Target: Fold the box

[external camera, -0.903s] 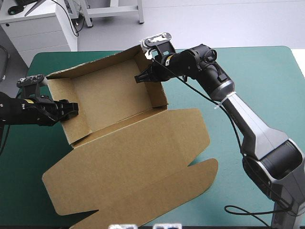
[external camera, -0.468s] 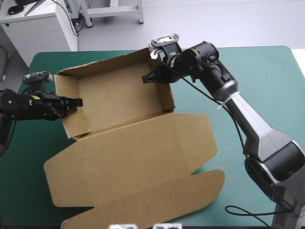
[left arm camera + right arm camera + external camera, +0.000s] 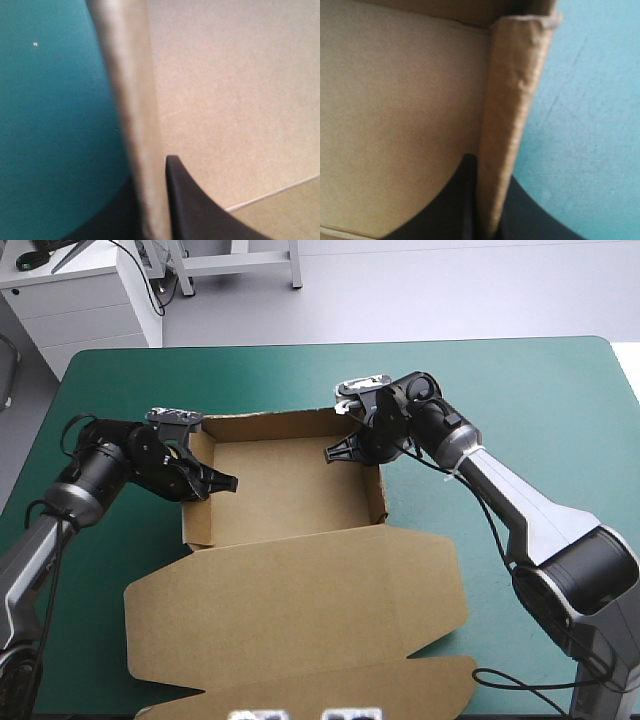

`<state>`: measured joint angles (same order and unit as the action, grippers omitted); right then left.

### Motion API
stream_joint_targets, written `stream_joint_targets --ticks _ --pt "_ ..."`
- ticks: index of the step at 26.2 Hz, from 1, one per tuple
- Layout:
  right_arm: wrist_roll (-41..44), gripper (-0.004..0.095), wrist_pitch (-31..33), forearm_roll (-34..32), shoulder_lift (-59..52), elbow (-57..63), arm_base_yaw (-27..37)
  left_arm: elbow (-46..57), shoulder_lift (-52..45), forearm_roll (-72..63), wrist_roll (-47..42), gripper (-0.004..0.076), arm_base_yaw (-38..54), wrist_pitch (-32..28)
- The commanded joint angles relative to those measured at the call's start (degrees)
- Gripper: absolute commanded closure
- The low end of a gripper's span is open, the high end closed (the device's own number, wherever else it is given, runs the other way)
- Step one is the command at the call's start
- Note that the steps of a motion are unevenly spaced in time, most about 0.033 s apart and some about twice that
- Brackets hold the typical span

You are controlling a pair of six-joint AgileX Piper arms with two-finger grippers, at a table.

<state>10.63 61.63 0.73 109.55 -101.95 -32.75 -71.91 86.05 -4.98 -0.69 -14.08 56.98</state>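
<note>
The brown box (image 3: 290, 490) stands as an open tray with its walls raised, and its lid (image 3: 300, 610) lies flat toward the table's near edge. My left gripper (image 3: 215, 483) is shut on the box's left wall (image 3: 132, 115), one black finger (image 3: 187, 200) inside the tray and the other outside. My right gripper (image 3: 345, 452) is shut on the right wall (image 3: 512, 100), which passes between its fingers; one finger (image 3: 455, 210) sits inside the tray.
The teal-green table (image 3: 540, 400) lies bare to the right and beyond the box. A white cabinet (image 3: 80, 290) stands past the table's far left corner.
Both grippers have swung the box round and drawn it toward the near side, so the tray now sits squarer to the table. The left arm has moved right along with the wall it holds.
</note>
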Motion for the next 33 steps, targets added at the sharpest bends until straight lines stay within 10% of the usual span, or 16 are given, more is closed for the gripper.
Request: stream_joint_targets --ticks 1,23,28,33 --pt "-2.6 0.0926 -2.4 7.3 -2.5 1.4 -1.1 -4.2 0.1 -2.5 -0.3 0.0731 -3.4 -5.9" --pt "-0.4 0.0876 -1.1 6.6 1.0 1.7 -1.1 -4.4 9.5 1.4 1.5 0.0722 -3.8 -3.0" --pt "-0.4 0.0587 -0.9 3.8 1.0 -0.7 -1.1 -4.4 9.5 6.4 1.5 0.0440 -3.8 -2.8" --pt "-0.4 0.0542 1.2 -3.9 1.0 -4.9 -1.1 -5.1 9.5 8.3 1.5 0.0153 -3.8 -2.9"
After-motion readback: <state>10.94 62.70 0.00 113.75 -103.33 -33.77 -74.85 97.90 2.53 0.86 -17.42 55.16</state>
